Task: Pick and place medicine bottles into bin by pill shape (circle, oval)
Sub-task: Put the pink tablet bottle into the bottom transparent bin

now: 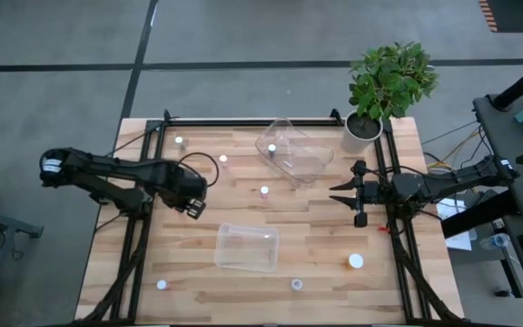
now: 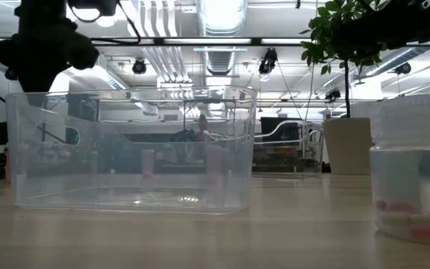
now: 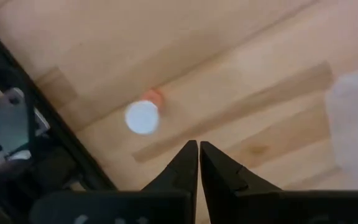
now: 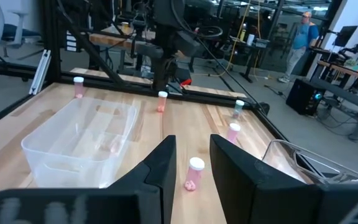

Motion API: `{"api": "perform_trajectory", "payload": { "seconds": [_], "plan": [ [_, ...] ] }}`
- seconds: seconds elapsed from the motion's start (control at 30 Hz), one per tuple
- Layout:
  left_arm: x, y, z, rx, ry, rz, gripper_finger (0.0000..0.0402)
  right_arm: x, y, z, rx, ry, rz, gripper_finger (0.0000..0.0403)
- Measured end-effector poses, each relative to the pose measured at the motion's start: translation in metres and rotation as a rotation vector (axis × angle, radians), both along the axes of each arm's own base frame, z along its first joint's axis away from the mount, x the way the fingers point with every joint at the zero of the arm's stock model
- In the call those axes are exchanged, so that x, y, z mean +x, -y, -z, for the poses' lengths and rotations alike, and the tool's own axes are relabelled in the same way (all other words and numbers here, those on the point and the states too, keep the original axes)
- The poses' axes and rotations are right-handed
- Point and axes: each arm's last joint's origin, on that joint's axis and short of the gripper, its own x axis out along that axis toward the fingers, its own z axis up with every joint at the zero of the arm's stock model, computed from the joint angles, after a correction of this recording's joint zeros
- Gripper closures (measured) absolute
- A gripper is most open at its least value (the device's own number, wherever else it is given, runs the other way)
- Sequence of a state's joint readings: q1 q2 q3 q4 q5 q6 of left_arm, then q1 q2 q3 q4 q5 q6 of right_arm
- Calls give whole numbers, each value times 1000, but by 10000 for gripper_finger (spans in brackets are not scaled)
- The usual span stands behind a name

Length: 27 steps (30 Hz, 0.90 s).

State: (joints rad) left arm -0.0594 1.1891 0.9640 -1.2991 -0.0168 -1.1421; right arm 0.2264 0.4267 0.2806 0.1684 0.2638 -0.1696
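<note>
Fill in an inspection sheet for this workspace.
Surface: wooden table, no spills seen.
Job's things: about seven white-capped bottles scattered on the table, among them a larger orange bottle. The near bin is upright and looks empty. The far bin looks upright, turned at an angle.
Clutter: potted plant at the far right corner.
Grippers: left gripper shut and empty, over the table's left part. Right gripper open and empty, near the right edge.
Cables: a cable loop by the left arm, and loose cables beyond the right edge.
Surroundings: a person stands in the room beyond.
</note>
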Motion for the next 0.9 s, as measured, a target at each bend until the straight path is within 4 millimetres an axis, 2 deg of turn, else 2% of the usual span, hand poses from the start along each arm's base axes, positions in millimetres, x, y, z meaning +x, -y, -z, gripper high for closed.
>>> {"api": "perform_trajectory", "payload": {
  "seconds": [0.27, 0.5, 0.7, 0.9],
  "plan": [
    [-15, -1, 26, 12, -82, -55, 392, 0, 0, 0, 1, 0, 0, 312],
    [-19, -2, 32, 20, -91, -56, 315, 0, 0, 0, 1, 0, 0, 312],
    [-20, -3, 46, 50, -114, -58, 243, 0, 0, 0, 0, -1, 0, 312],
    [-18, -3, 58, 55, -80, -59, 219, 0, 0, 0, 0, -2, 0, 312]
  ]
}}
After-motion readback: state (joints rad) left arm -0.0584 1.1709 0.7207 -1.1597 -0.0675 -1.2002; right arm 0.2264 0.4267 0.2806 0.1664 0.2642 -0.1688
